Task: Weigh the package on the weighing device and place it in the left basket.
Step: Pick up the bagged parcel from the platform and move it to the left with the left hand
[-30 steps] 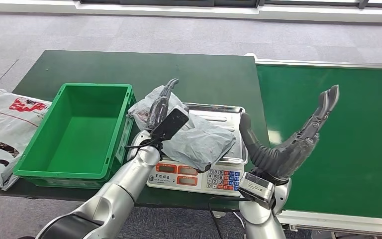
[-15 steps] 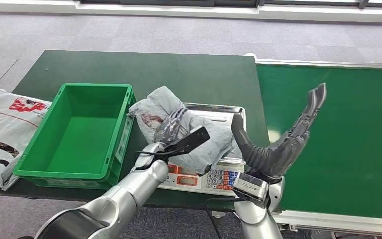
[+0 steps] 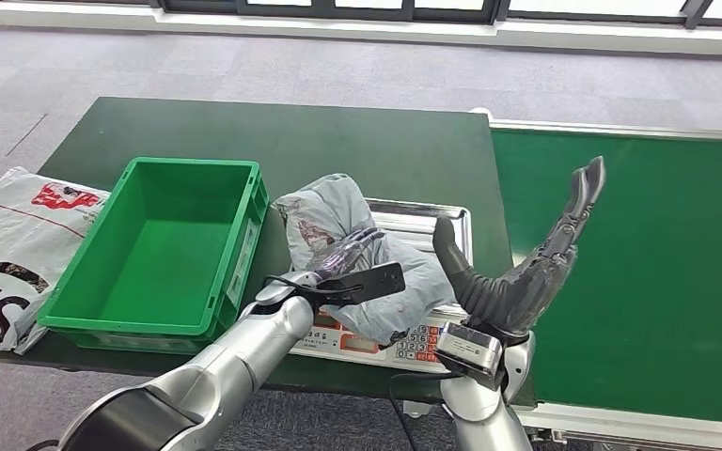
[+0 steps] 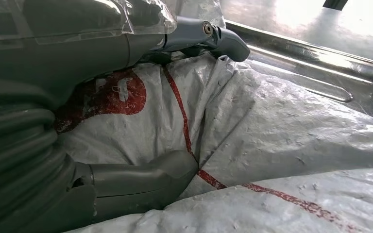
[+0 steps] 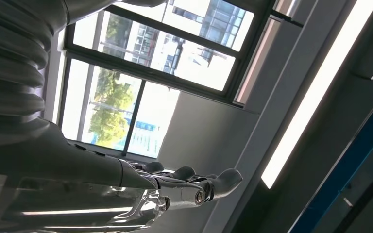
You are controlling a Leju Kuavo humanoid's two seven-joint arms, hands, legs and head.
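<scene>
L hand (image 3: 343, 266) resting on pkg (image 3: 338, 211)

Package (image 3: 343, 246): a crumpled grey plastic mailing bag with red print, lying on the steel pan of the scale (image 3: 430, 225), its left end bulging upward and overhanging the pan toward the basket, with the left hand (image 3: 343, 258) resting on top, thumb and fingers pressed into its folds. Scale: a flat counter model with red displays and a coloured keypad facing the robot, standing on the table just right of the basket. Basket (image 3: 155, 324): an open green rectangular crate, upright, holding nothing.
</scene>
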